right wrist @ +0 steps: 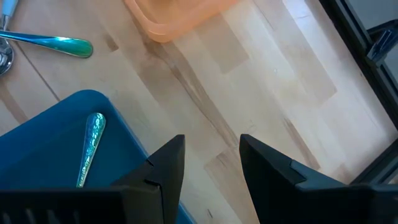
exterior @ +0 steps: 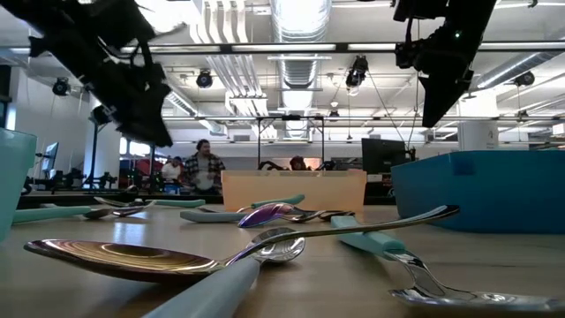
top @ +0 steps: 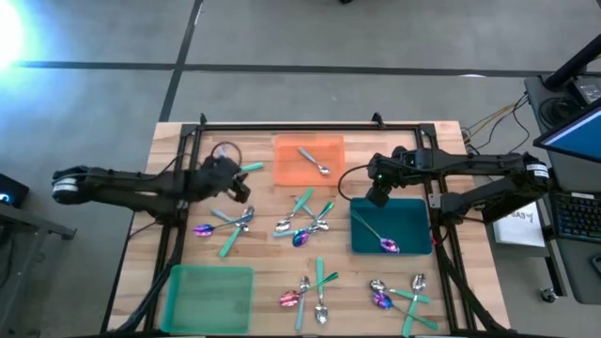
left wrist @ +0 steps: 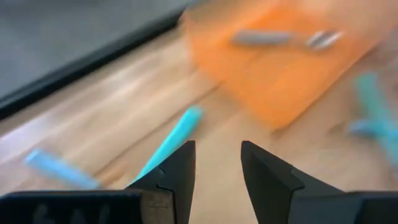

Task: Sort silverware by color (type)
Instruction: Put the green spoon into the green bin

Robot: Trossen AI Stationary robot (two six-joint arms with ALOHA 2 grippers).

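Silverware lies loose on the wooden table in clusters: left of centre [top: 225,225], centre [top: 305,223], near centre [top: 310,296] and near right [top: 399,296]. A silver spoon [top: 315,161] lies in the orange tray [top: 291,174]. An iridescent spoon [top: 380,239] lies in the blue tray [top: 413,221]. My left gripper [top: 242,188] hovers open left of the orange tray, with a teal-handled piece [left wrist: 174,137] on the table just ahead of it, and nothing sits between its fingers [left wrist: 217,146]. My right gripper [top: 378,197] is open over the blue tray's far left corner [right wrist: 211,140].
A green tray [top: 208,299] sits at the near left. A black frame rail [top: 310,127] runs along the far side of the table and down both sides. Bare wood shows between the orange and blue trays [right wrist: 261,81].
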